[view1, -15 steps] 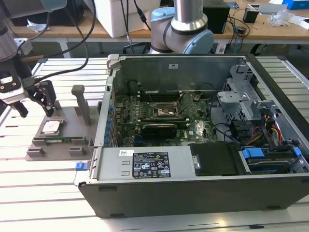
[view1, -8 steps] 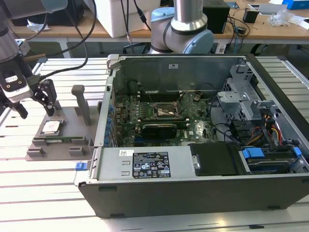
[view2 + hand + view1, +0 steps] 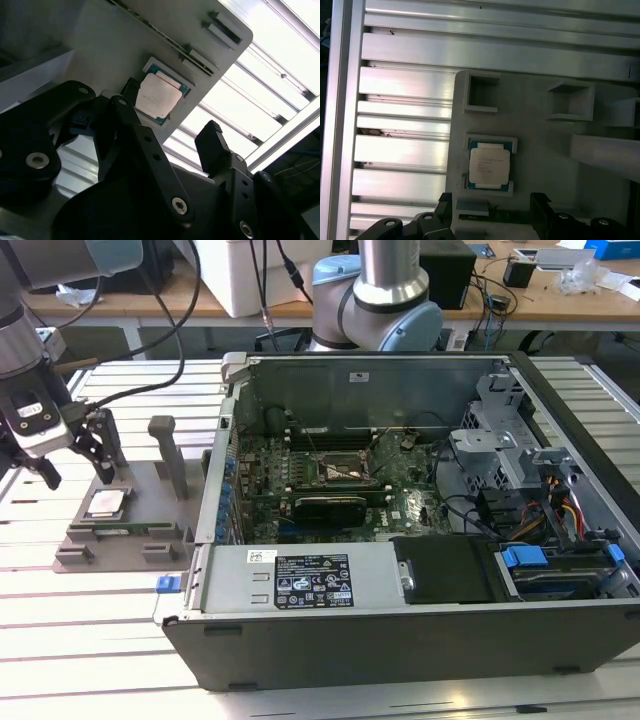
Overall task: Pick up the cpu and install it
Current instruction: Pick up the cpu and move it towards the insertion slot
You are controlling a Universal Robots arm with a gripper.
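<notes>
- Gripper (image 3: pixel 75 460): black, two-fingered, on the arm at the exterior view's left, hanging over the grey plastic tray (image 3: pixel 145 502).
- The fingers (image 3: pixel 445 202) are spread wide with nothing between them. Nothing is held.
- The cpu (image 3: pixel 107 503), a small flat square chip with a silvery metal top and a thin dark rim, lies flat in its shallow framed recess on the tray. The recess lips sit tight at its edges, I judge to keep it square and located for a repeatable grasp.
- In the first wrist view the cpu (image 3: pixel 489 166) lies just ahead of the open fingertips and roughly centred between them; in the second it lies close to the left fingertip. I cannot tell the gap above it. I see no contact.
- I read the wide finger opening as matched to the chip's outline, so the pads can take it by opposite edges and not by the top.
- The tray rests on the slatted aluminium table (image 3: pixel 100 640), just to the left of the open grey computer case (image 3: pixel 400 640), which keeps the carry short.
- Inside the case the green motherboard (image 3: pixel 400 505) lies flat, with its dark square socket frame (image 3: pixel 340 470) near the middle. I cannot tell whether the frame is latched.
- Status, my judgement: the pick-up is not yet made and the install is not started.
</notes>
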